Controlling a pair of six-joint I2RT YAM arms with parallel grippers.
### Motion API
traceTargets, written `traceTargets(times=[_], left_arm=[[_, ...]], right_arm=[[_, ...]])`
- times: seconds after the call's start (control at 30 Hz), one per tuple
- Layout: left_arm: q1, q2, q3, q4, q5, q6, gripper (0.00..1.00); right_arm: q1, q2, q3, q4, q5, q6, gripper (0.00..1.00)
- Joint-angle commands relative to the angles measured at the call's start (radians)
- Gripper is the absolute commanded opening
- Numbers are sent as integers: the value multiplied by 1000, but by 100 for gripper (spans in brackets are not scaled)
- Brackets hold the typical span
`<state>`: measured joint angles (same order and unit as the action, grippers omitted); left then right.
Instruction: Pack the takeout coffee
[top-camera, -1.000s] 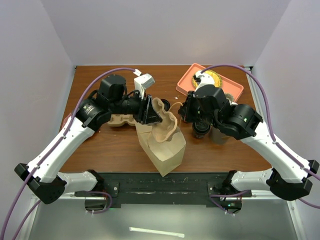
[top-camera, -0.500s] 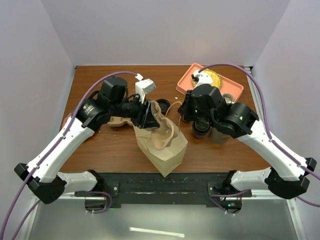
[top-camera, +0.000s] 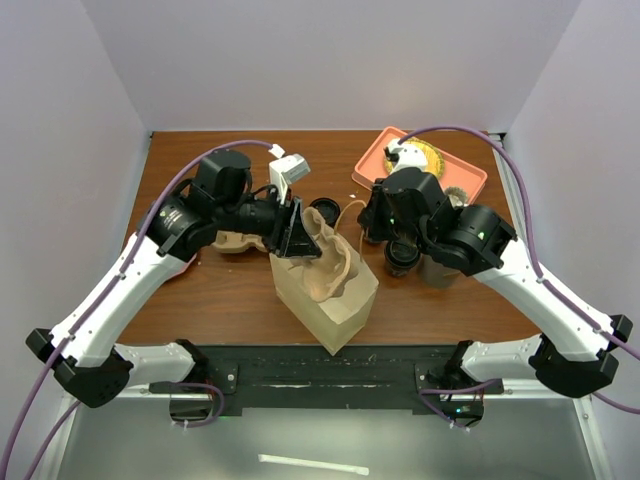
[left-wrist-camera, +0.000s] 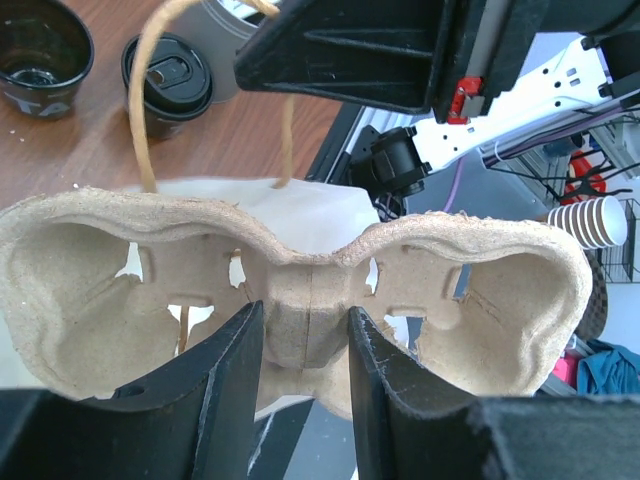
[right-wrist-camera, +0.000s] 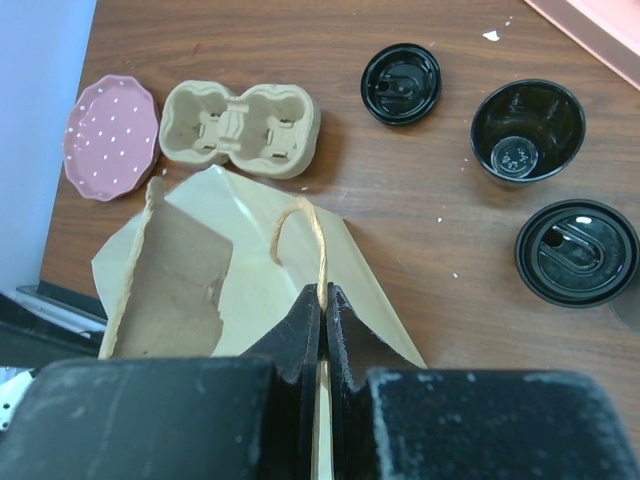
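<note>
My left gripper (top-camera: 305, 240) is shut on the middle ridge of a tan pulp cup carrier (left-wrist-camera: 300, 290), held tilted over the mouth of the brown paper bag (top-camera: 335, 305). My right gripper (right-wrist-camera: 322, 300) is shut on the bag's twine handle (right-wrist-camera: 318, 245) and holds it up. A black lidded cup, the takeout coffee (right-wrist-camera: 577, 252), stands on the table right of the bag and also shows in the left wrist view (left-wrist-camera: 167, 78). An open black cup (right-wrist-camera: 527, 130) stands beside it. Another black lid or lidded cup (right-wrist-camera: 400, 83) sits farther back. In the top view the right arm largely hides the open cup.
A second pulp carrier (right-wrist-camera: 240, 128) and a pink dotted plate (right-wrist-camera: 110, 135) lie at the table's left. A salmon tray (top-camera: 465, 180) with food sits at the back right. A grey cup (top-camera: 440, 272) stands under my right arm.
My left gripper has brought the carrier a little nearer, still over the bag's mouth. The bag has shifted slightly. My right gripper has kept the handle and barely moved.
</note>
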<state>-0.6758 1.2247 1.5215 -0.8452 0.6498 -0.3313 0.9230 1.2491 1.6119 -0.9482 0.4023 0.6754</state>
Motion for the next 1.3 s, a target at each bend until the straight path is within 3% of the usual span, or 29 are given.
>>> traceTargets(times=[0.0, 0.27, 1.0, 1.27], left_arm=[[-5, 4, 39, -64, 5, -11, 21], [-7, 18, 3, -160, -72, 21, 19], [-15, 119, 32, -141, -295, 35, 20], [-30, 113, -14, -74, -306, 28, 19]], right_arm=[[2, 3, 51, 35, 50, -5, 0], [2, 15, 65, 45, 46, -8, 0], [2, -17, -17, 101, -54, -25, 0], [2, -16, -29, 114, -40, -48, 0]])
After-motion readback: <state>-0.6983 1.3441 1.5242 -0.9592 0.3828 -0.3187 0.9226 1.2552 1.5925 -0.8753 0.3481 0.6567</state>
